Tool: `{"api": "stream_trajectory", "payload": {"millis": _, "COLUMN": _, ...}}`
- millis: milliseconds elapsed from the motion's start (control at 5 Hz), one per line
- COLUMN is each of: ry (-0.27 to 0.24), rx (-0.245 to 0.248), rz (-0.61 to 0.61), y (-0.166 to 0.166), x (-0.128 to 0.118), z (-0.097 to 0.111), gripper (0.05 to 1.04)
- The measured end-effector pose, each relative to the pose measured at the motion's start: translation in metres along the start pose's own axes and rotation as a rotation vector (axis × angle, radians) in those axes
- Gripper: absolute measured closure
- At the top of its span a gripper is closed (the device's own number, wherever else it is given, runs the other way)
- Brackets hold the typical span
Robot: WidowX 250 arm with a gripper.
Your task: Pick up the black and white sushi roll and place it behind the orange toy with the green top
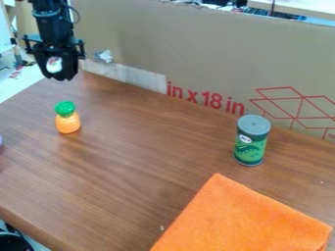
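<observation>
Hanging near toy pineapple [67, 121]: gripper [59, 77] | grip: can't tell | green canister [251, 142]: upright, grey-topped, contents hidden

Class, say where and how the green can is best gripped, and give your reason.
Probably by opposite sides of the green can, just below its grey lid, coming from above: it stands upright, its walls look straight and round, and cardboard rises behind it.

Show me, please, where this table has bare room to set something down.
The widest bare patch lies between the toy pineapple and green canister, down to the orange cloth. It is tighter between canister and cloth; the gripper hangs near the far-left corner.
</observation>
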State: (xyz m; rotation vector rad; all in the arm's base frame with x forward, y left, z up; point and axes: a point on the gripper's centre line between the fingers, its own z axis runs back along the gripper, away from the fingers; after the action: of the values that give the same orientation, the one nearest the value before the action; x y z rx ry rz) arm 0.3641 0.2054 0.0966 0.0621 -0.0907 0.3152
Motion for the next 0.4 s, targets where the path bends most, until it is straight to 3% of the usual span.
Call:
{"api": "stream_trajectory", "payload": {"millis": 200, "ry": -0.011, "rx": 0.017, "rz": 0.055, "y": 0.004, "x": 0.014, "z": -0.026, "gripper": 0.476}}
{"api": "stream_trajectory", "payload": {"millis": 400, "ry": 0.009, "rx": -0.002, "rz": 0.082, "y": 0.003, "x": 0.029, "z": -0.048, "gripper": 0.476}}
